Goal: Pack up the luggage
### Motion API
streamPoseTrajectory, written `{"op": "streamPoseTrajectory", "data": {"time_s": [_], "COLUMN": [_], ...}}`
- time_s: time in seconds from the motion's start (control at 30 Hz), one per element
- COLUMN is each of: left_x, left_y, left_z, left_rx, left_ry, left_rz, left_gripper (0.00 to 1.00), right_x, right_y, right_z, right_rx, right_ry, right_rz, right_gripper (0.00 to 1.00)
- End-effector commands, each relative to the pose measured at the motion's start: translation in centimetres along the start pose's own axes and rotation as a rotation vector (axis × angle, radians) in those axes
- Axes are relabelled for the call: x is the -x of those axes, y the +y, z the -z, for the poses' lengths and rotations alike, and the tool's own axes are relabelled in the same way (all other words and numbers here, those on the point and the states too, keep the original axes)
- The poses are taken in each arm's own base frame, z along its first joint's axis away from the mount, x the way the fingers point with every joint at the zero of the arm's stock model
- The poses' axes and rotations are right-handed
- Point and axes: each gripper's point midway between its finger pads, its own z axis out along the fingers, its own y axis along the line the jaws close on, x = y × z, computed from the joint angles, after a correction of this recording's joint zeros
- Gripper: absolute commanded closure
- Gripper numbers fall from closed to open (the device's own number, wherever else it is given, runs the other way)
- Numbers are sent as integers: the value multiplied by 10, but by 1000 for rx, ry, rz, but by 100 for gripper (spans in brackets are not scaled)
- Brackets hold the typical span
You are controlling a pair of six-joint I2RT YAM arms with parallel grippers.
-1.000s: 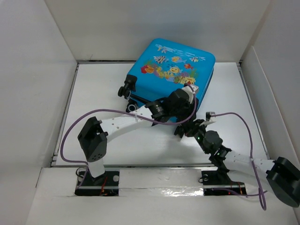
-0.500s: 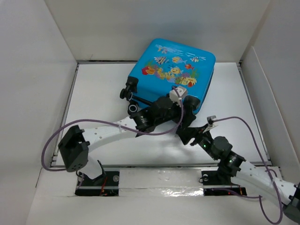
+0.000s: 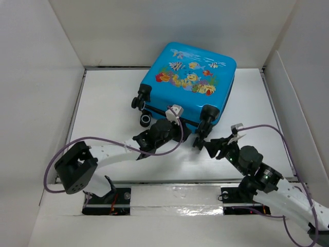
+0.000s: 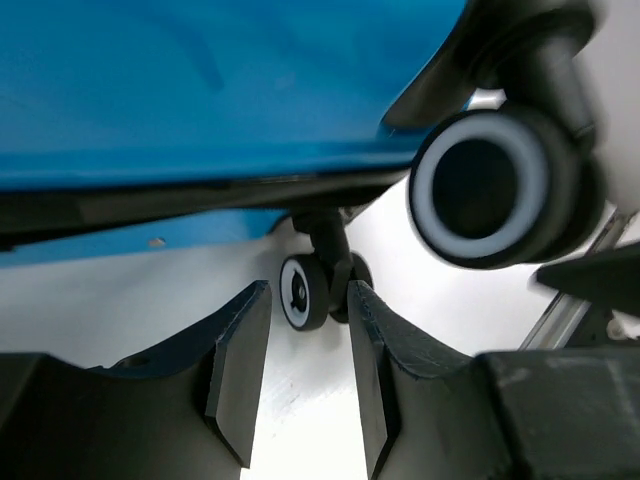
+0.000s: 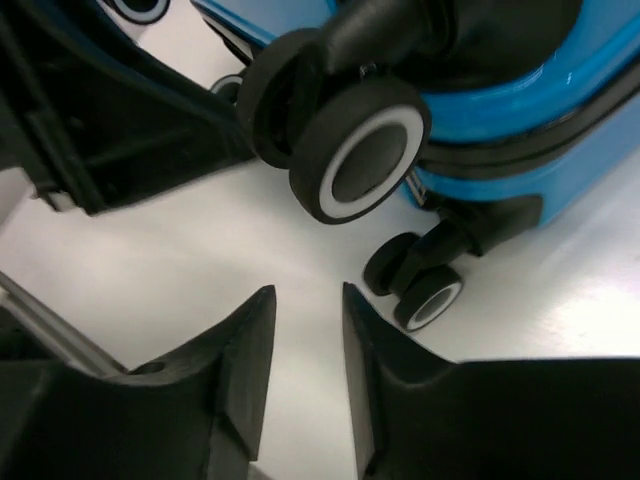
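Note:
The luggage (image 3: 193, 77) lies shut and flat at the back of the table, fish print up, wheels facing the arms. My left gripper (image 3: 181, 133) is at its near edge, open, with only bare table between the fingers. A small caster (image 4: 303, 292) stands just beyond the tips of the left gripper (image 4: 308, 290), and a big wheel (image 4: 495, 185) hangs at the upper right under the blue shell (image 4: 200, 90). My right gripper (image 3: 205, 145) is open and empty, just short of the near-right wheels (image 3: 208, 114). Ahead of the right gripper (image 5: 307, 290) are one wheel (image 5: 360, 165) and a lower caster (image 5: 430, 295).
White walls (image 3: 41, 77) box in the table on the left, back and right. A raised ledge (image 3: 175, 186) runs along the near edge by the arm bases. Purple cables (image 3: 267, 128) loop over both arms. The left gripper's black body (image 5: 110, 130) sits close to the right gripper.
The left gripper came off the luggage's near-right corner and moved left and a little down at its near edge. The right gripper opened and stayed by the near-right wheels.

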Motion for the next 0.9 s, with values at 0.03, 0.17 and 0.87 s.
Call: {"op": "streamPoseTrajectory", "data": {"time_s": [0.03, 0.17, 0.87], "left_x": [5, 6, 4], "left_y": [-28, -45, -54], "left_z": [-16, -31, -68], "left_rx": [-128, -161, -206], "left_ry": [-52, -77, -220], "left_rz": [22, -3, 68], "left_gripper": [66, 55, 63], "right_x": [32, 48, 94], "right_y": [7, 4, -19], "right_z": [2, -7, -45], "right_rx": [-13, -76, -314], "right_ry": [-32, -63, -189], "right_rz": [70, 86, 26], "right_gripper": [27, 7, 8]}}
